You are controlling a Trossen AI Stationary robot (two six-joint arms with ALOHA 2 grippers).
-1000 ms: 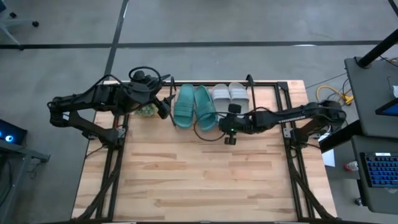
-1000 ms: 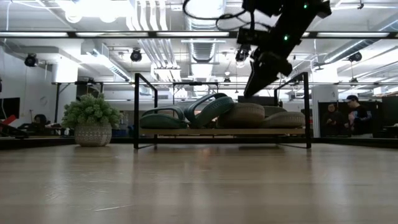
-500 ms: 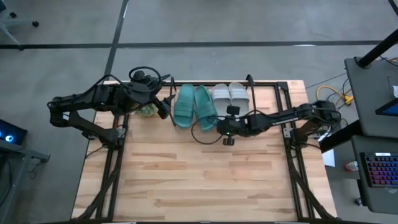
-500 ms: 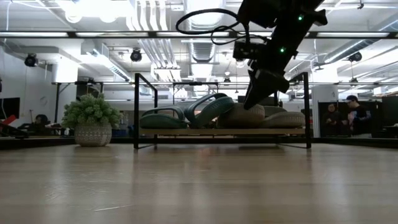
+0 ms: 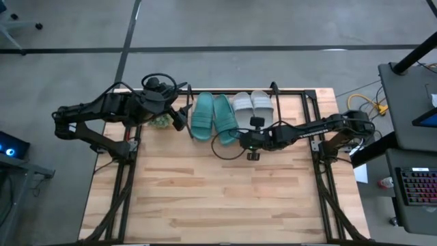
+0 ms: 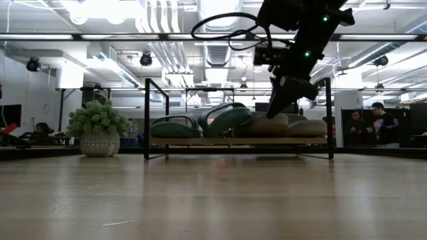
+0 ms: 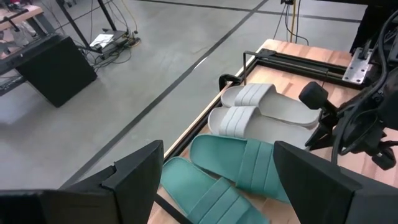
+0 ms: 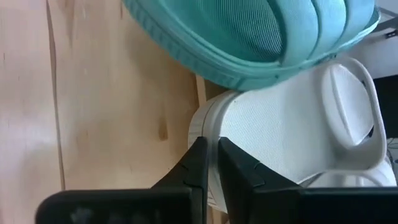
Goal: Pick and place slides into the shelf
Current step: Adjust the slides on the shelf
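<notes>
The black wire shelf [image 5: 274, 89] [image 6: 147, 120] stands at the table's far edge with all four slides lying on its wooden base. The teal pair [image 5: 214, 117] [image 6: 200, 123] [image 7: 230, 171] lies on the left and the pale pair [image 5: 252, 104] [image 6: 287, 125] [image 7: 261, 112] on the right. My right gripper [image 5: 240, 139] [image 6: 275, 107] [image 8: 211, 163] is shut, just over the near, heel edge of the left pale slide [image 8: 273, 143], beside the right teal slide [image 8: 261, 37]. My left gripper [image 5: 180, 117] [image 7: 217, 155] is open and hovers at the shelf's left end. My right gripper comes slanting down from the table's right, with its shut fingertips [image 8: 198, 158] over the heel rim [image 8: 208, 121] of the left pale slide. I cannot tell whether they touch the rim or stand just above it.
A small potted plant [image 5: 162, 121] [image 6: 99, 130] sits left of the shelf, under my left arm. The bare wooden table top [image 5: 218, 191] stretches from the shelf to the near edge. People [image 6: 373, 123] stand in the room beyond the table.
My right gripper has hardly moved along the shelf's near side. It dipped down a little toward the pale slides. The right teal slide, which leaned up on the pale one, now lies lower.
</notes>
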